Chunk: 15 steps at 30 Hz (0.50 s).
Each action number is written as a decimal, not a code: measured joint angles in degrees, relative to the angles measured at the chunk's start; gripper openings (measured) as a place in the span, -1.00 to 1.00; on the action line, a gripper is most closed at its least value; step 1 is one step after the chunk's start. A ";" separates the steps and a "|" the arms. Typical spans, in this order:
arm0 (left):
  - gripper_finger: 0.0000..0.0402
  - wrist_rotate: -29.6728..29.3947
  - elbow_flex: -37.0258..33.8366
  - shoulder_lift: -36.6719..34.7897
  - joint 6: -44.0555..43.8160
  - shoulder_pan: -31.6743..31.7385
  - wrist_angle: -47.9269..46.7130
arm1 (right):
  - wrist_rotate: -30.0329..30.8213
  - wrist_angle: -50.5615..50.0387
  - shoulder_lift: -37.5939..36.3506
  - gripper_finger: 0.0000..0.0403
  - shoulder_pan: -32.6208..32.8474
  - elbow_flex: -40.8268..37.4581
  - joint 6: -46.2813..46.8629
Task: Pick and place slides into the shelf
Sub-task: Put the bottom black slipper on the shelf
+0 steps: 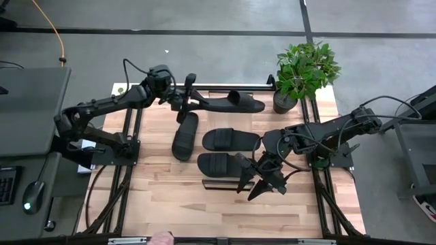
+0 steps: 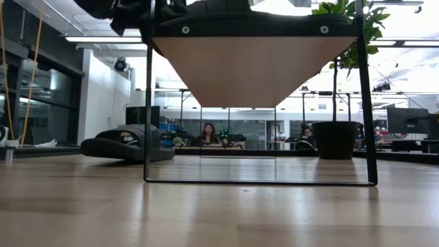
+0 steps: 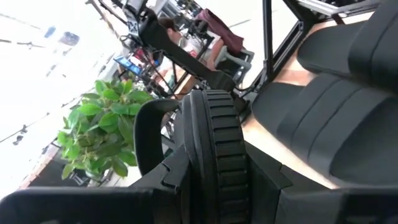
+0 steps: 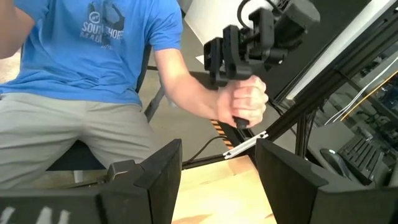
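My left gripper is shut on a black slide at the far middle of the table; the left wrist view shows this slide edge-on between the fingers. Two more slides lie side by side on top of the raised shelf, whose board shows from below in the low view. Another slide lies sole-down on the table, left of the shelf. My right gripper hangs open by the shelf's near right corner, with nothing between its fingers. My left gripper pinches the slide's sole between its two fingers, at the end away from the strap. The fingers come about level from the table's left and lie along the slide. The slide is turned onto its edge and reaches toward the table's right. I cannot tell whether it touches anything below.
A potted plant stands at the far right corner of the table. Dark frame rails run along both sides. In the right wrist view a person in a blue shirt sits beyond the table, one hand around a handle.
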 joint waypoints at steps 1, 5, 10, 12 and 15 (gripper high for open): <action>-0.54 0.33 -0.76 0.00 -0.40 0.49 1.07 | 0.00 0.02 -0.02 -0.03 0.00 -0.01 -0.02; -0.54 1.88 -2.93 0.02 -1.70 1.92 4.93 | 0.01 0.25 0.00 -0.03 0.00 0.01 -0.09; -0.54 2.46 -3.29 0.35 -1.67 2.92 5.36 | 0.02 0.42 0.03 -0.03 -0.02 -0.01 -0.24; -0.54 2.79 -3.29 0.90 -1.68 2.91 5.72 | 0.02 0.92 0.49 -0.03 -0.02 0.01 -0.32; -0.54 2.89 -3.29 1.80 -1.75 2.91 7.61 | 0.01 2.10 1.60 -0.03 -0.02 0.01 -0.67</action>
